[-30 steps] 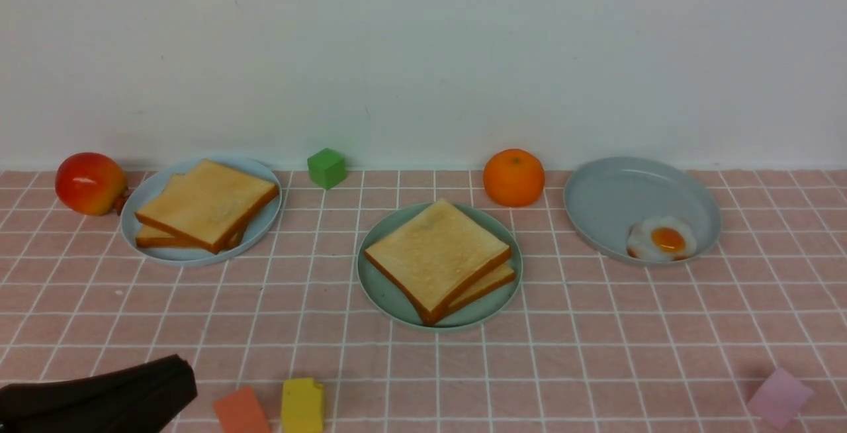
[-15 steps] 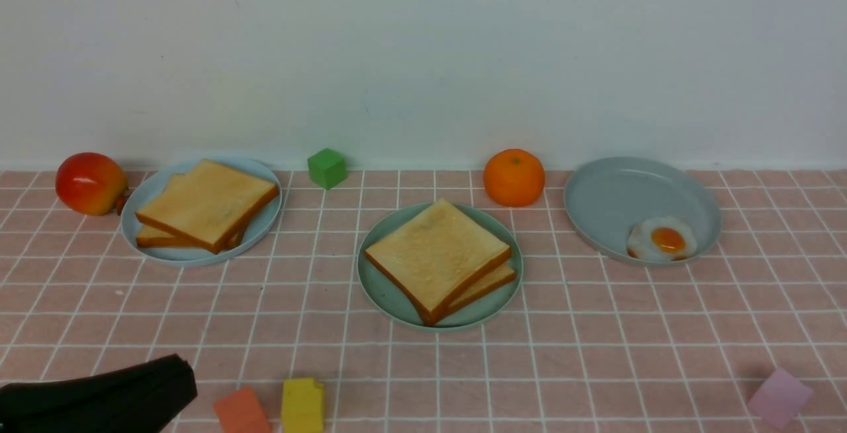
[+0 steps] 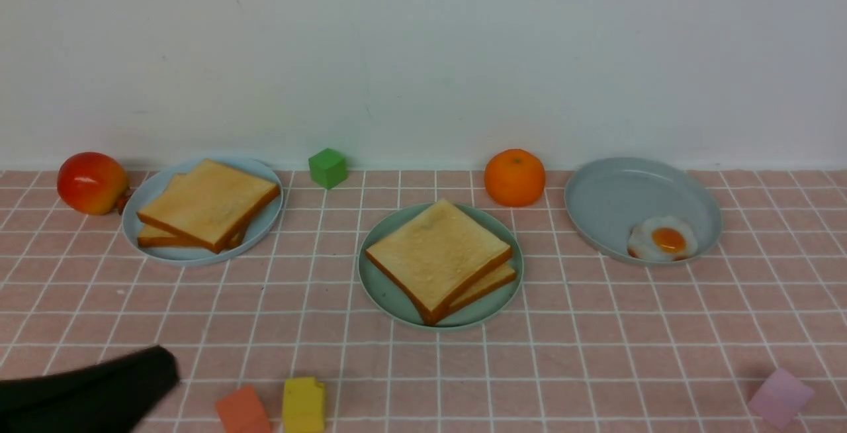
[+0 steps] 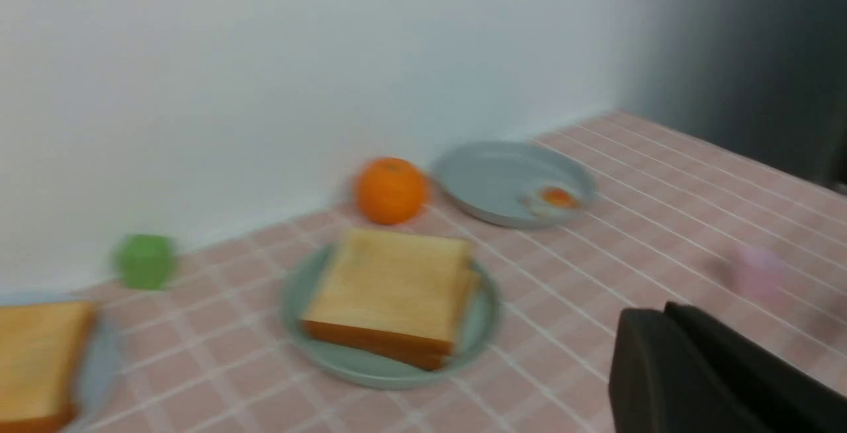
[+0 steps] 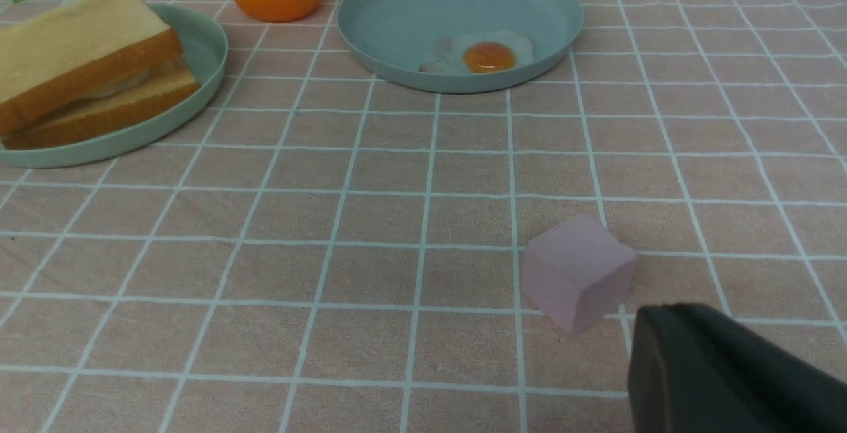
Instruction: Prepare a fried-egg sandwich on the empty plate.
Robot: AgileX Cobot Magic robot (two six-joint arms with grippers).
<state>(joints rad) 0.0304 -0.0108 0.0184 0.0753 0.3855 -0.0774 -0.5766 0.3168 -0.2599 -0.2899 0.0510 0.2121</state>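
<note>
Left claw (image 3: 86, 390) sits lower left (jaw state unclear, nothing held); fried-egg sandwich (image 3: 438, 259) looks assembled on mint-green plate (image 3: 384, 290), so probably only retreat is left.

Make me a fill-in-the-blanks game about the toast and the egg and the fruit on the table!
1. The sandwich sits on the ____ plate.
2. The fried egg lies on the plate nearest the robot's ____ side.
3. The round fruit beside the egg's plate is an ____.
4. The cube by the back wall is ____.

Missing words: green; right; orange; green
</note>
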